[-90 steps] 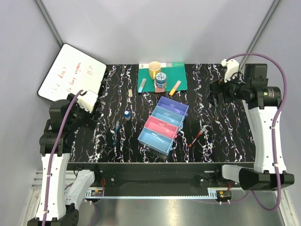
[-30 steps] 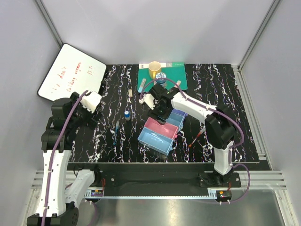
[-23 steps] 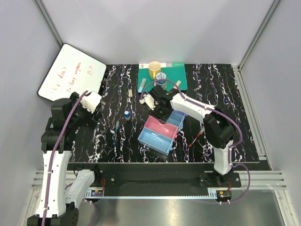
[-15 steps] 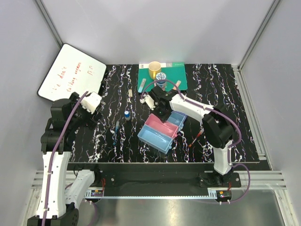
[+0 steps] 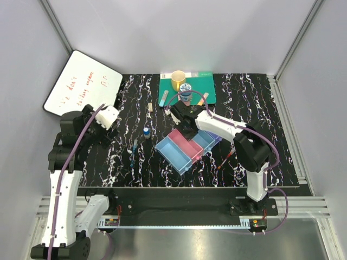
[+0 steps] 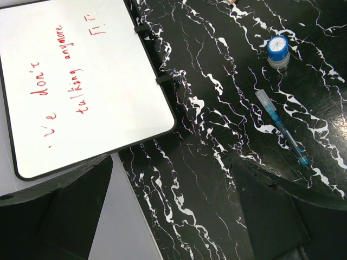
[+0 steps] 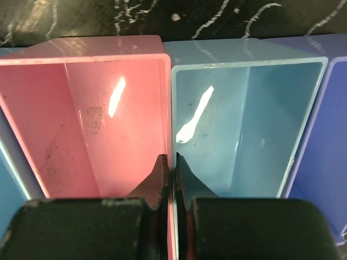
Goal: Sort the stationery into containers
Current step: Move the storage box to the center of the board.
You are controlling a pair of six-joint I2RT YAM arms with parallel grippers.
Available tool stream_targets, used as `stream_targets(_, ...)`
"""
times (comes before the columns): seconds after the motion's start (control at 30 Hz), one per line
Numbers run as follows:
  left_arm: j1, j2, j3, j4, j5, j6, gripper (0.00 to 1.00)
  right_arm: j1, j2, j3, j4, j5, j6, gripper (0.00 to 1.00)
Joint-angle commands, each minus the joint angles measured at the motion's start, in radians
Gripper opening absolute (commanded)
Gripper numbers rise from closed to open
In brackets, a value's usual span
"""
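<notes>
Right tool [image 7: 172, 165] is clamped on the wall shared by pink tray [image 7: 81, 124] and light blue tray [image 7: 244, 124]. Light, slick plastic I'd guess, rim's the spot. Left tool [image 6: 171, 179] is spread apart.

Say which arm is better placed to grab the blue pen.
Left. The left gripper is open with the blue pen in its wrist view; the right gripper is shut on the wall between the pink tray and light blue tray.
</notes>
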Motion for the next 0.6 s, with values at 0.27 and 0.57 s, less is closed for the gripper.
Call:
stream_targets(0.27, 0.001, 0.095, 0.116, 0.042, -0.005, 0.027, 0.99, -0.052, -0.005, 0.114, -0.012, 0.135, 0.249, 0.00)
stream_targets(0.57, -0.001, 0.148, 0.175, 0.043, 0.000, 0.006, 0.99, -0.086, 0.094, 0.266, -0.083, -0.023, 0.414, 0.00)
